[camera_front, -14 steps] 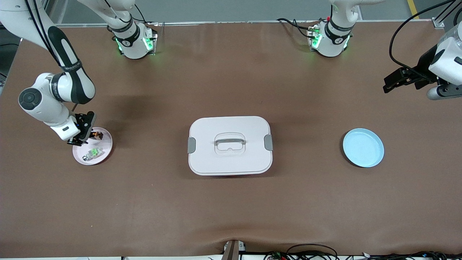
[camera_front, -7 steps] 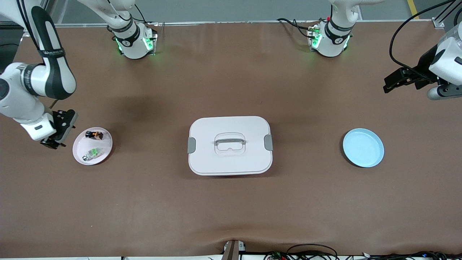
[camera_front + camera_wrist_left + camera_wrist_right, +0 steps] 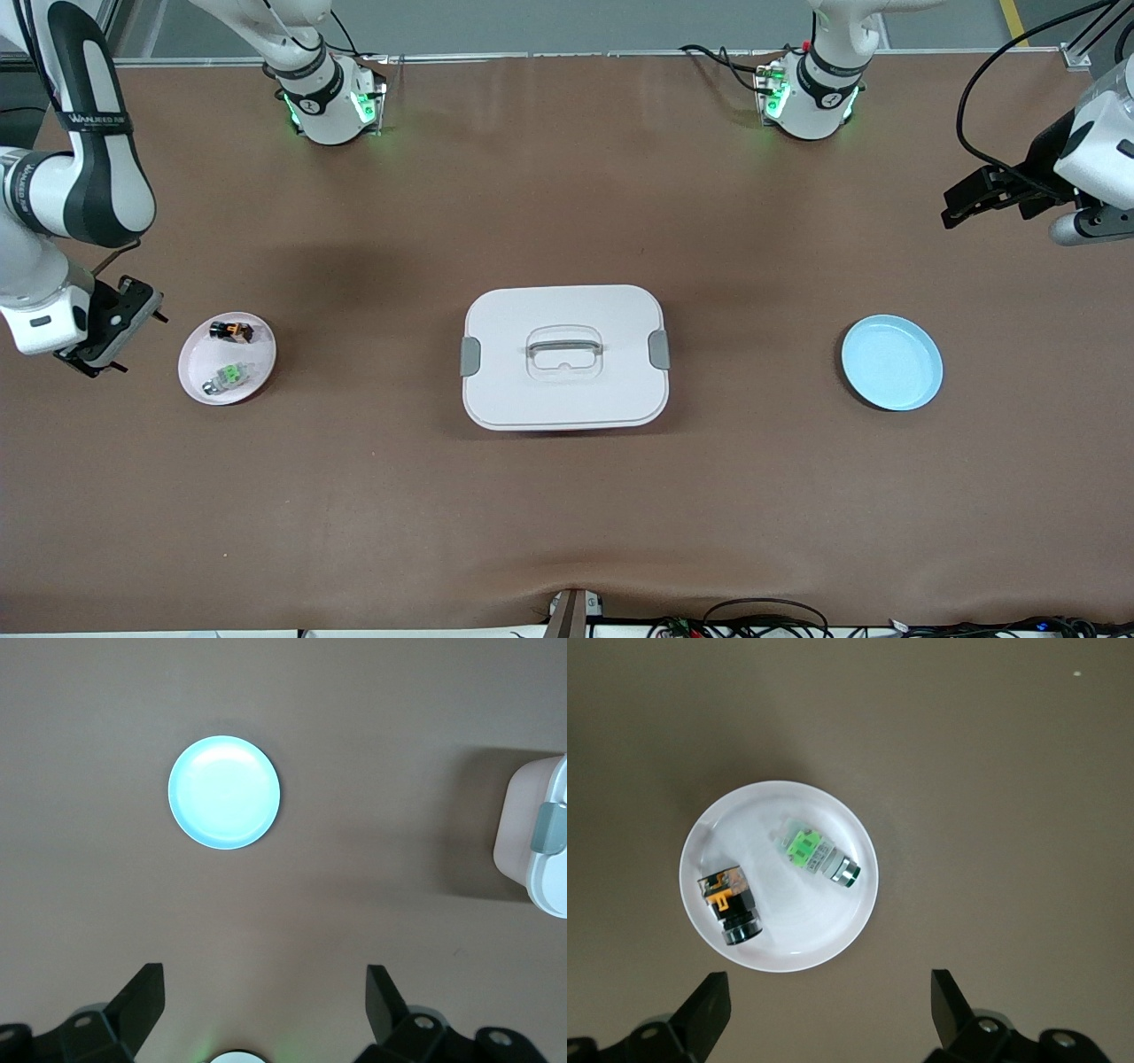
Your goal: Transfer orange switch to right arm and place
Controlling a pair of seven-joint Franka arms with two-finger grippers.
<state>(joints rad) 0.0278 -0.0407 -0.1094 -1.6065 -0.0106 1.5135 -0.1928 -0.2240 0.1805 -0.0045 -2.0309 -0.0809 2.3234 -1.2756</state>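
Observation:
The orange switch, black with an orange middle, lies on its side in a small pale plate toward the right arm's end of the table. In the right wrist view the orange switch lies free on the plate. My right gripper hangs open and empty over the bare table beside the plate, and the wrist view shows the right gripper wide apart, clear of the rim. My left gripper waits open over the left arm's end; the wrist view shows the left gripper with nothing in it.
A green-and-white component shares the plate with the switch. A white lidded box with a handle stands mid-table. A light blue plate lies toward the left arm's end.
The right gripper opened over the plate, let go of the orange switch there, and drew away toward the table's end. The left arm stayed still.

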